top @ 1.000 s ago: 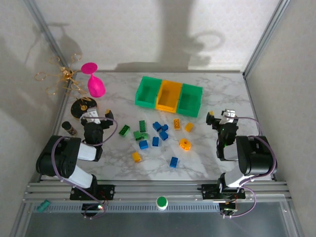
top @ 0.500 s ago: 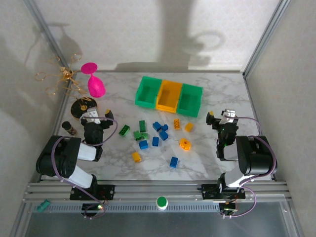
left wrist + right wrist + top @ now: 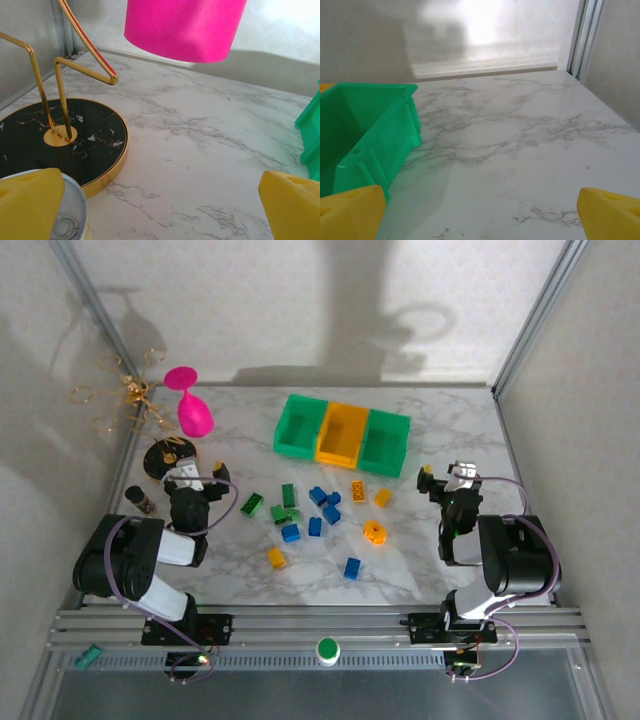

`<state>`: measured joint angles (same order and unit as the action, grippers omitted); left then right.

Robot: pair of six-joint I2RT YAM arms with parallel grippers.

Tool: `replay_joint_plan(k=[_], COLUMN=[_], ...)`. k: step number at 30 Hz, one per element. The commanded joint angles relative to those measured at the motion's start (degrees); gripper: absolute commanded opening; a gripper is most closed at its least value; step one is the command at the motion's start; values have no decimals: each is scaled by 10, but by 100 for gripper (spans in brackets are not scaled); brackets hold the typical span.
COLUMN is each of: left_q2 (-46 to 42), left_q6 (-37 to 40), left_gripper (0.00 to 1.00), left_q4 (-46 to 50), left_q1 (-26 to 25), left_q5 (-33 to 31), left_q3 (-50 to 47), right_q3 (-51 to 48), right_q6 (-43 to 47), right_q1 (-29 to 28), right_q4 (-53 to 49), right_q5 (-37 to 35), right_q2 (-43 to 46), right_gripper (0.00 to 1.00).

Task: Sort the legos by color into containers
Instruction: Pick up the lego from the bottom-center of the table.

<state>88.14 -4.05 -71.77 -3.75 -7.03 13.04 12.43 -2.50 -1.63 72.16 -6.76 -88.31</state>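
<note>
Three bins stand in a row at the back: a green bin [image 3: 300, 425], an orange-yellow bin [image 3: 342, 433] and a second green bin [image 3: 385, 442], whose corner [image 3: 365, 135] shows in the right wrist view. Loose legos lie mid-table: green bricks [image 3: 283, 513], blue bricks [image 3: 331, 514], orange-yellow bricks [image 3: 276, 558] and an orange gear-like piece [image 3: 375, 532]. My left gripper [image 3: 195, 478] [image 3: 160, 205] rests left of the legos, open and empty beside a black round base. On the right, my right gripper [image 3: 446, 476] [image 3: 480, 215] is also open and empty.
A pink goblet [image 3: 190, 405] [image 3: 185, 25] hangs upside down at the back left. Beside it is a black round base with a gold wire stand [image 3: 168, 457] [image 3: 60, 135]. A small round cup [image 3: 140, 500] [image 3: 65, 220] sits by the left gripper. Frame posts line both table sides.
</note>
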Motion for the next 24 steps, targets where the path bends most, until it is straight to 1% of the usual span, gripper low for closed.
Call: replay_joint_plan(k=[1, 4, 5, 7, 9, 11, 13, 15, 18, 20, 21, 22, 24], left_q2=[-19, -56, -69, -100, -140, -176, -213, -244, -285, -300, -306, -308, -319], left_q6=[5, 24, 31, 30, 26, 22, 15, -8, -55, -109, -159, -194, -214], left_gripper=[99, 99, 99, 99, 99, 99, 99, 99, 99, 99, 99, 99, 99], left_q4=[33, 180, 205, 204, 210, 239, 269, 300, 339, 346, 375, 408, 438], left_q1=[5, 5, 4, 3, 4, 5, 6, 8, 18, 24, 28, 28, 31], left_q5=[12, 60, 73, 75, 69, 71, 88, 105, 154, 170, 142, 114, 99], left_q3=[22, 90, 101, 96, 87, 92, 100, 113, 132, 140, 151, 167, 180], right_q3=[12, 18, 18, 18, 51, 72, 85, 92, 116, 132, 146, 164, 196], right_q6=[2, 6, 5, -3, -18, -34, -58, -90, -185, -201, -214, -221, -225], right_q1=[4, 4, 4, 3, 3, 4, 3, 4, 4, 4, 5, 5, 4], right_q4=[-27, -71, -80, -114, -167, -212, -246, -275, -376, -436, -476, -517, -579], right_q5=[-6, -1, -5, -19, -25, -14, -12, -26, -79, -66, -57, -46, -31], right_q2=[24, 64, 79, 112, 144, 176, 212, 252, 316, 341, 346, 344, 335], right_gripper=[99, 99, 99, 99, 99, 99, 99, 99, 99, 99, 99, 99, 99])
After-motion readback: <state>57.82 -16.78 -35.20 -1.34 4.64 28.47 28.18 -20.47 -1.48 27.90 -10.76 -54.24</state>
